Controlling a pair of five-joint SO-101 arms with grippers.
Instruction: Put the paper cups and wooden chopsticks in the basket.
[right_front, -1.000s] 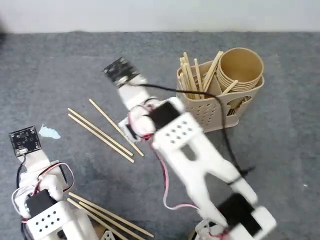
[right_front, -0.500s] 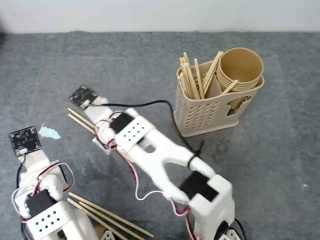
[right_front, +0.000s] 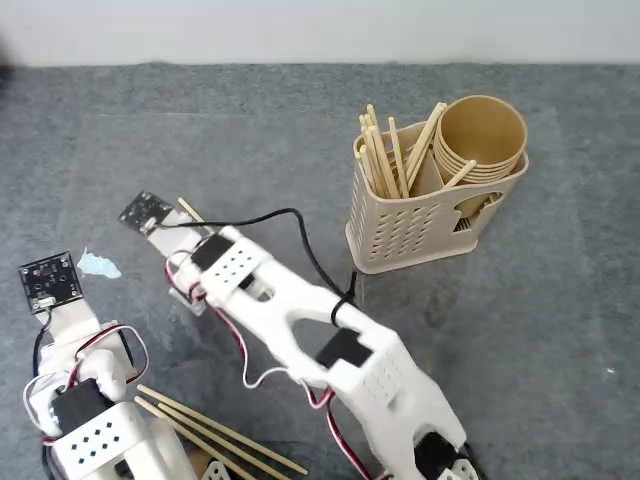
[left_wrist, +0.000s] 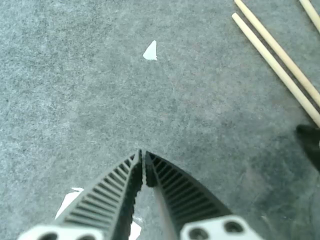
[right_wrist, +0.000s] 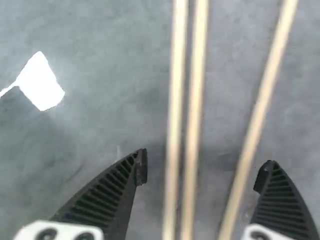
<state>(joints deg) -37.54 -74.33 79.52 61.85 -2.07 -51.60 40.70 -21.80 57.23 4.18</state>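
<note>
The right hand (right_wrist: 204, 165) hangs spread open over three chopsticks (right_wrist: 177, 100) on the grey counter (right_wrist: 100, 40); the left hand (left_wrist: 144, 162) is clenched, empty.

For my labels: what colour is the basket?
The basket is beige, with rows of small holes; clearest in the high view.

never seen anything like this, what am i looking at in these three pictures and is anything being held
Two white robot arms sit at a grey table. One picture looks down from above; the other two come from a camera on each arm's wrist. The right gripper is open, straddling three loose wooden chopsticks, gripping nothing. The left gripper is shut and empty. The basket already holds paper cups and upright chopsticks. More chopsticks lie by the left arm.
</note>
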